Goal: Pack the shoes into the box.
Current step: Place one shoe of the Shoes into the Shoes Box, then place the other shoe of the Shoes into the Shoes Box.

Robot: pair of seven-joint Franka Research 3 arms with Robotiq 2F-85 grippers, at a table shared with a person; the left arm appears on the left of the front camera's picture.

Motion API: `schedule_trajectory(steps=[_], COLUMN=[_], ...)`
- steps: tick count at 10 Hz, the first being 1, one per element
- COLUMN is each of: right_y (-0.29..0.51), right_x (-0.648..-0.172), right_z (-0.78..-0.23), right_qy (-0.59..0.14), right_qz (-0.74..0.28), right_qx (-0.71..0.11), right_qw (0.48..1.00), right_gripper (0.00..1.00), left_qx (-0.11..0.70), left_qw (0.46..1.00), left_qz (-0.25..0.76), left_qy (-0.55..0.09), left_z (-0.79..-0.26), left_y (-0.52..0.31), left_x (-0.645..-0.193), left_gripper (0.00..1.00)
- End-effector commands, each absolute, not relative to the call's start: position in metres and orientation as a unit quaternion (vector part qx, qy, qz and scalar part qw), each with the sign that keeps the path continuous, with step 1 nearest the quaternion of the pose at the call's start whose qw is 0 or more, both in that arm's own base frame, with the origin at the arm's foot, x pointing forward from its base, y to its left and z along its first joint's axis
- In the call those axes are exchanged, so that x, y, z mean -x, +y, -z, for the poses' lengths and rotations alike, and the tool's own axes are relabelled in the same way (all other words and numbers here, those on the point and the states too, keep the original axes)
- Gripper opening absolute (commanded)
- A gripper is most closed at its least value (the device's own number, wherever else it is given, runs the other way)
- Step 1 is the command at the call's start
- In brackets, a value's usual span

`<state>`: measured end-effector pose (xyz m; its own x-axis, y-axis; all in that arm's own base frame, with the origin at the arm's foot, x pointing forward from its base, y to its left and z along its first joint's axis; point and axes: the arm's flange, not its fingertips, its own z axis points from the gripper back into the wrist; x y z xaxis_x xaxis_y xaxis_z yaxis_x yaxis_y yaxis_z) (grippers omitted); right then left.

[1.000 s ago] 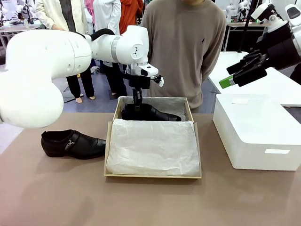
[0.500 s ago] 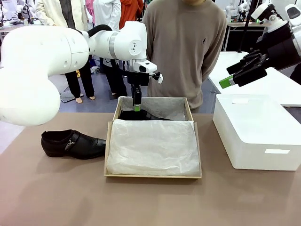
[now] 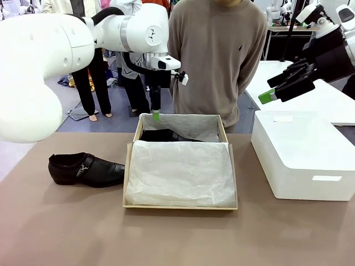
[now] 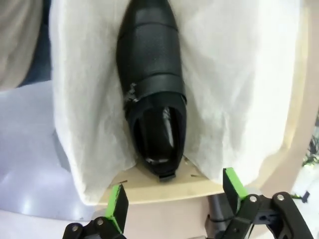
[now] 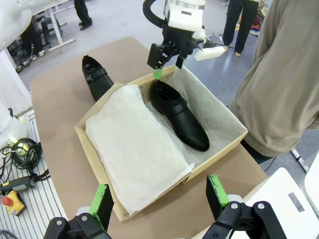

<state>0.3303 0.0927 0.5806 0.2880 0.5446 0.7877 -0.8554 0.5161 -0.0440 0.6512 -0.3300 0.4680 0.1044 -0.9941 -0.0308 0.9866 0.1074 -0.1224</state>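
One black loafer (image 3: 161, 134) lies at the far end of the tan box (image 3: 180, 208), on white tissue; I also see this shoe (image 4: 152, 89) from above and from the right wrist (image 5: 179, 112). The other loafer (image 3: 86, 169) stands on the table left of the box (image 5: 97, 77). My left gripper (image 3: 156, 114) hangs open above the heel of the boxed shoe, clear of it, green pads (image 4: 118, 204) wide apart. My right gripper (image 3: 272, 94) stays high at the right, open and holding nothing (image 5: 158, 196).
A sheet of white tissue paper (image 3: 180, 172) covers the near part of the box. A larger white box (image 3: 302, 155) stands on the table's right. A person in a tan sweater (image 3: 219, 61) stands just behind the tan box.
My left gripper has opened, let go of the shoe in the box and risen above it. The shoe has settled lower behind the tissue. The right arm has not moved.
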Motion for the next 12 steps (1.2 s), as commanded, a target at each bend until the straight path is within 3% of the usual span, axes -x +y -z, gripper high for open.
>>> schedule_trajectory(steps=[1,10,12], right_y=[0.092,0.092,0.092], right_x=[-0.332,-0.332,-0.332], right_z=[-0.581,-0.581,-0.581], right_qy=[-0.397,-0.397,-0.397], right_qz=[-0.455,-0.455,-0.455], right_qx=[-0.204,-0.204,-0.204], right_qw=[0.771,0.771,0.771], right_gripper=[1.00,1.00,1.00], left_qx=[0.022,0.030,0.034], left_qw=[0.754,0.749,0.724], left_qz=[0.655,0.660,0.689], left_qy=[0.041,0.042,0.011], left_z=[-0.469,-0.467,-0.495], left_y=[-0.341,-0.342,-0.321], left_x=[-0.649,-0.649,-0.624], left_gripper=[1.00,1.00,1.00])
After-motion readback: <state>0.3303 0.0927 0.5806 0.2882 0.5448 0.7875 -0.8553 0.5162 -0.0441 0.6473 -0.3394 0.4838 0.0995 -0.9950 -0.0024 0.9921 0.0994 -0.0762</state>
